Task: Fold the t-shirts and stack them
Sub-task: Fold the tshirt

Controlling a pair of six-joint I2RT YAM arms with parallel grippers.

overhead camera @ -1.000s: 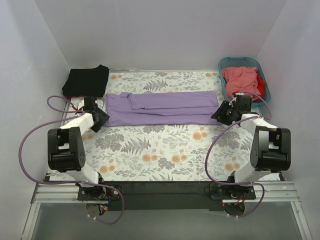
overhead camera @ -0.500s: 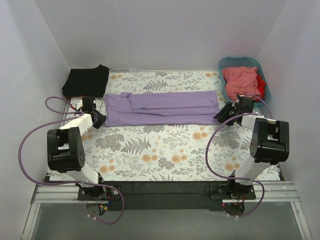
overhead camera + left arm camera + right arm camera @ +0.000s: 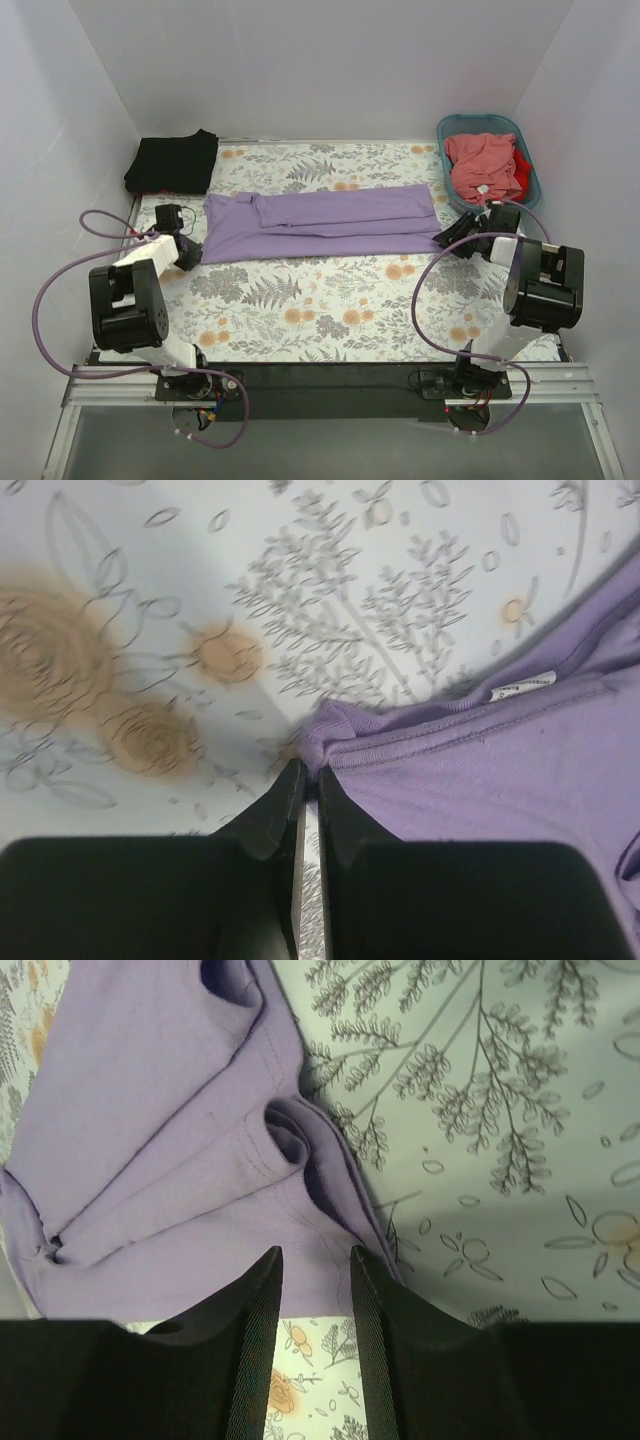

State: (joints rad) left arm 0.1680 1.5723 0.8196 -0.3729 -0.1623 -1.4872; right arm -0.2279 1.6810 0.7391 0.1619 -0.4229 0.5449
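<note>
The lavender t-shirt (image 3: 330,220) lies folded into a long band across the middle of the floral table. At the band's near left corner, my left gripper (image 3: 188,252) is shut on a pinch of the lavender fabric (image 3: 312,748), low over the table. My right gripper (image 3: 446,238) is at the band's right end. Its jaws stand apart, their tips (image 3: 315,1252) straddling the hem of the lavender shirt (image 3: 150,1160), with nothing pinched. A folded black t-shirt (image 3: 172,160) lies at the back left.
A teal basket (image 3: 533,182) at the back right holds a salmon-pink shirt (image 3: 480,165) and a red one (image 3: 521,165). White walls close in the table on three sides. The arms' bases stand at the near edge.
My left gripper has shut on the shirt's near left corner and drawn it left and toward me. My right gripper slid right to the hem, jaws a little narrower.
</note>
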